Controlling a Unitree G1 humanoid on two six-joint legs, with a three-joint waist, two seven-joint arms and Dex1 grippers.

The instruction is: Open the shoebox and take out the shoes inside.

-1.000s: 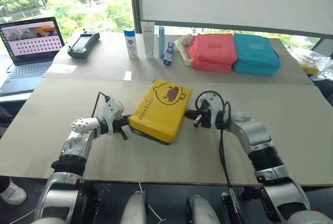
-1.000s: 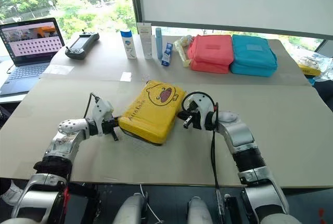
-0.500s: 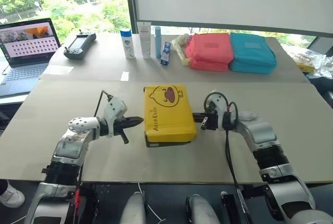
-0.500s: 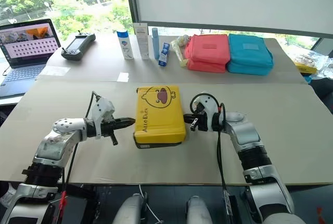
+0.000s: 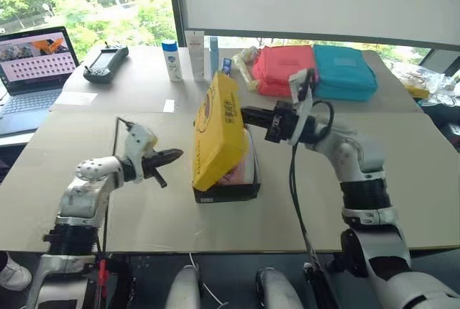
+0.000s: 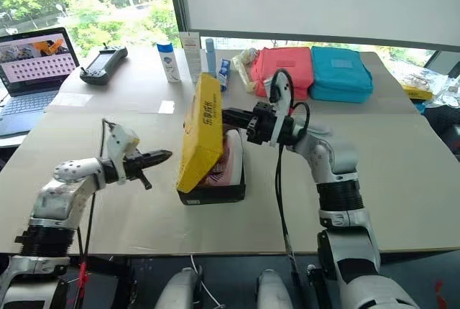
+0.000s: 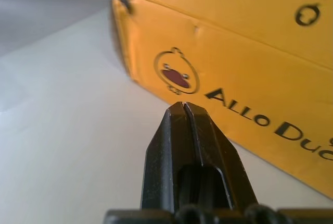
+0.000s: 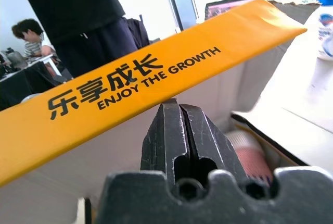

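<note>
The right gripper (image 5: 248, 116) has its fingers pressed together and reaches leftward under the raised yellow lid (image 5: 215, 131) of the shoebox (image 5: 228, 185), its tips at the lid's inner face; it clamps nothing. In the right wrist view the closed fingers (image 8: 179, 130) sit just below the lid's yellow edge, with the box's white interior and a patterned insole beyond them. The left gripper (image 5: 171, 156) is also closed and empty, pointing right toward the lid, near it but apart from it; the left wrist view shows its tips (image 7: 183, 110) just short of the lid's printed side.

The shoebox stands at the middle of the counter (image 5: 410, 172), its black walls resting on the surface and its lid tipped up steeply on the left side. Inside, pale-pink shoes (image 6: 228, 163) show past the lid's edge.

The counter is a wide beige surface made of two stretches, with a seam running across it behind the box. On the far stretch lie a pink pouch (image 5: 284, 70) and a teal pouch (image 5: 343, 72) side by side on the right, a row of bottles and tubes (image 5: 192, 56) at the far middle, a handheld controller (image 5: 104, 62) to their left, and an open laptop (image 5: 32, 61) at the far left edge. Behind the counter are windows with green trees outside and a white blind (image 5: 323, 0). The right wrist view shows people (image 8: 78, 15) in the room.
</note>
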